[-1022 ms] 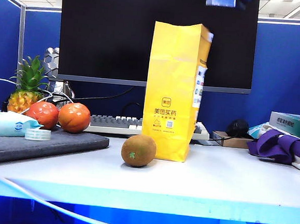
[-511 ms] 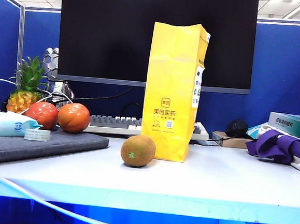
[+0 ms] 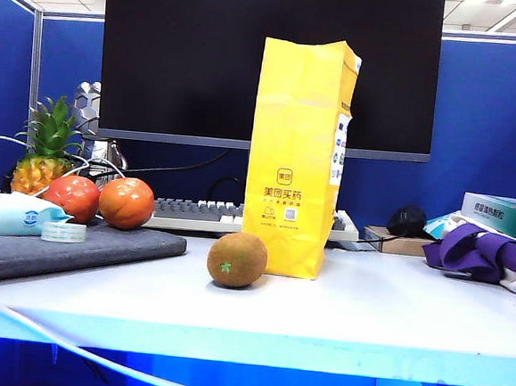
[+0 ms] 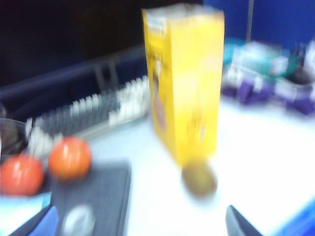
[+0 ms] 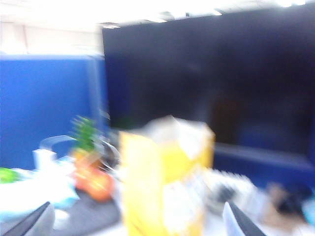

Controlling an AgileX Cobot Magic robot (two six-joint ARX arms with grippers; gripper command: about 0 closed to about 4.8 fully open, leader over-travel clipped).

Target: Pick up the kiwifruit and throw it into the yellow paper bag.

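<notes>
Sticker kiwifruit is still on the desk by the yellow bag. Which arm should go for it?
Probably left. Its wrist view looks down on the kiwifruit just ahead of the open left end effector. The right end effector, also open, faces the yellow bag's top.

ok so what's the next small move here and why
Probably just park both arms. The left gripper and right gripper are open and empty, back from the yellow paper bag. Only a green-stickered kiwifruit lies on the table beside it; no plain one shows, so it may already be inside.
</notes>
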